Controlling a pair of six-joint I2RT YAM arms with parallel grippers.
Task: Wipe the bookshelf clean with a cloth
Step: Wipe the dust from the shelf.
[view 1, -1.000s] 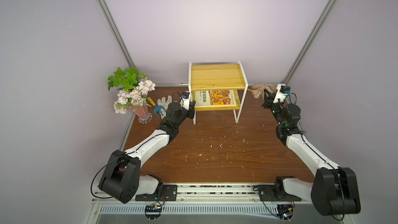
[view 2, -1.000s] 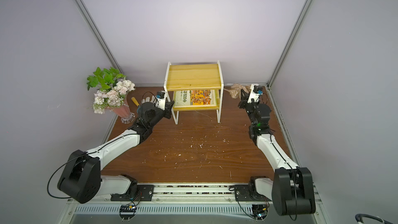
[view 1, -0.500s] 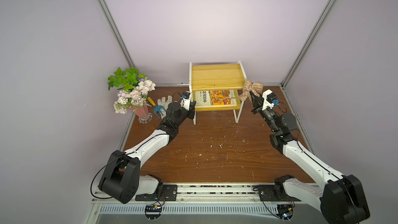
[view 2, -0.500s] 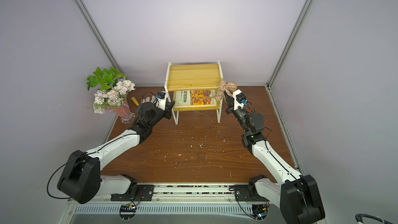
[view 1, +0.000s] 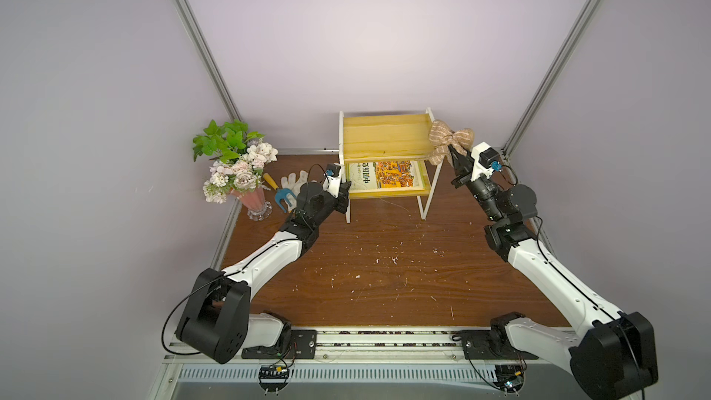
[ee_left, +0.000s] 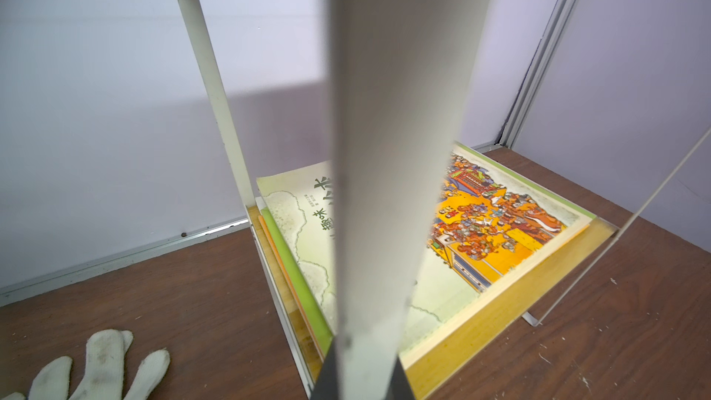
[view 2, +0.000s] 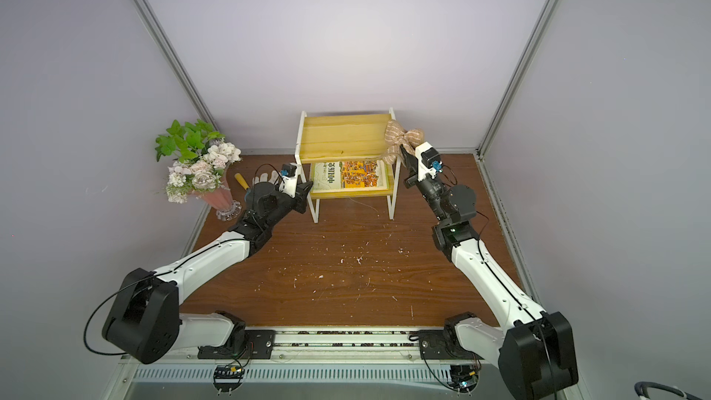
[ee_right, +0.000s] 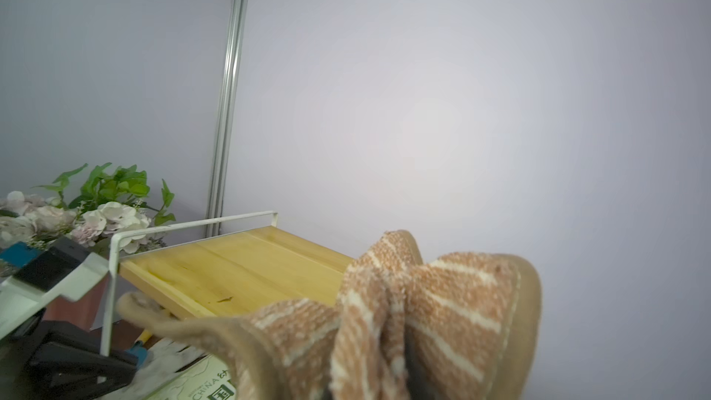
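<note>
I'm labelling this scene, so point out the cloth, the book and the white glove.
cloth (view 1: 442,133): in a top view, striped fold.
book (view 1: 388,180): in a top view, orange cover picture.
white glove (ee_left: 102,357): left wrist view, a finger.

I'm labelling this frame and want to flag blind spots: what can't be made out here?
- Left wrist view: a blurred leg of the bookshelf, clamped by the left gripper, hides the middle of the book title.
- Same view: the glove is cut off by the picture's edge.
- Right wrist view: the cloth buries most of the right gripper.
- In both top views: whether the cloth touches the top board cannot be told.
</note>
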